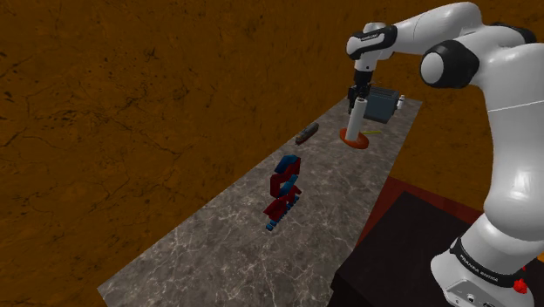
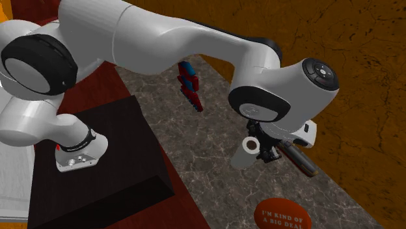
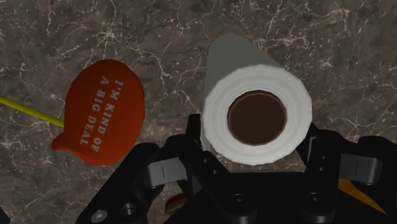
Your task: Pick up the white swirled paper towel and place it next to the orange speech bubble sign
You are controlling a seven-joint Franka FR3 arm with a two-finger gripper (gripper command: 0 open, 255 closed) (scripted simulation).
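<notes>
Now, sign (image 3: 102, 111) txt "I'M KIND OF A BIG DEAL"; gripper (image 3: 254, 147) clasps towel (image 3: 254, 79).

End effector (image 2: 261, 150) clasping paper towel (image 2: 242, 158), orange sign (image 2: 281, 215) near

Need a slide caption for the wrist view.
Pincer holding white paper towel roll over marbled counter, orange speech-bubble sign alongside.
</notes>
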